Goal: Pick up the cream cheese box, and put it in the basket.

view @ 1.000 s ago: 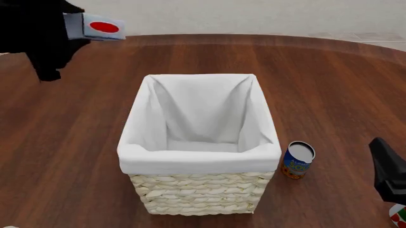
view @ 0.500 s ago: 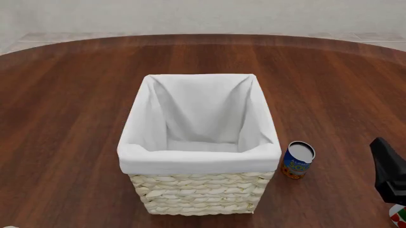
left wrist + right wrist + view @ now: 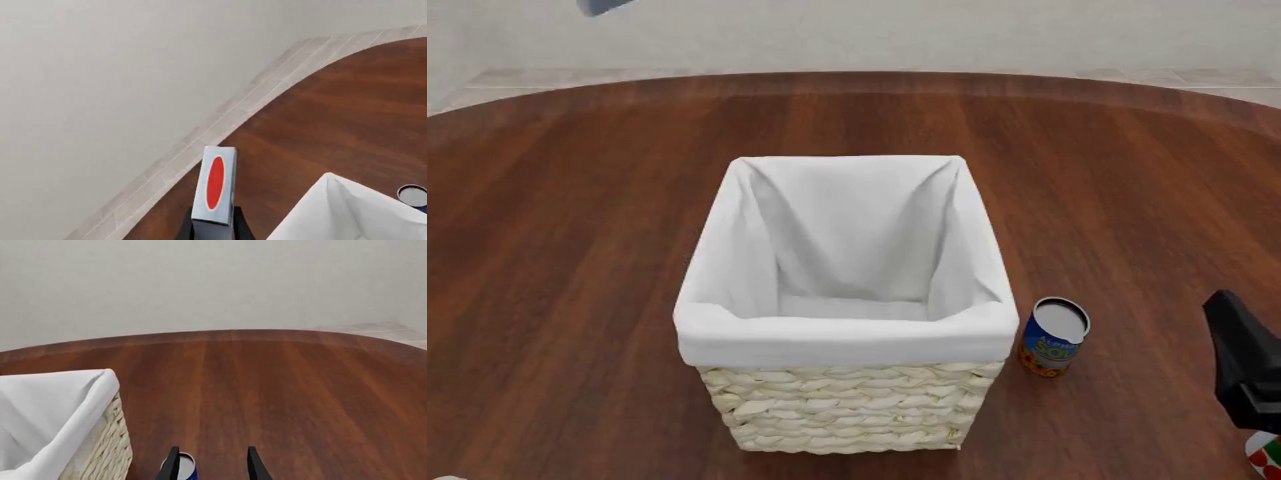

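Left gripper (image 3: 213, 231) pinches the cream cheese box (image 3: 214, 191) between its dark fingers; in the left wrist view the carton stands up out of the jaws on its narrow side, showing a pale grey-blue face with a red oval. In that view the box is raised well off the table (image 3: 347, 120), with the pale wall and floor border behind it and a white cloth corner of the basket (image 3: 347, 210) off to one side, lower down. In the front view only a small grey-blue corner of the box (image 3: 605, 6) shows at the top edge, left of centre, beyond and to the left of the basket (image 3: 847, 345); the left arm itself is out of that frame. The basket sits near the middle of the brown wooden table (image 3: 561, 300), white lining folded over its rim, woven sides visible on the near face; its interior shows cloth only. A small blue-and-orange can (image 3: 1053, 336) stands upright just beside the basket's near right corner, not clearly touching it. Right gripper (image 3: 213, 465) has its two dark fingers spread apart with nothing between them, the can (image 3: 183, 466) visible just under the left fingertip. In the front view part of the right arm (image 3: 1248, 360) shows as a black shape at the lower right edge, well apart from the basket.
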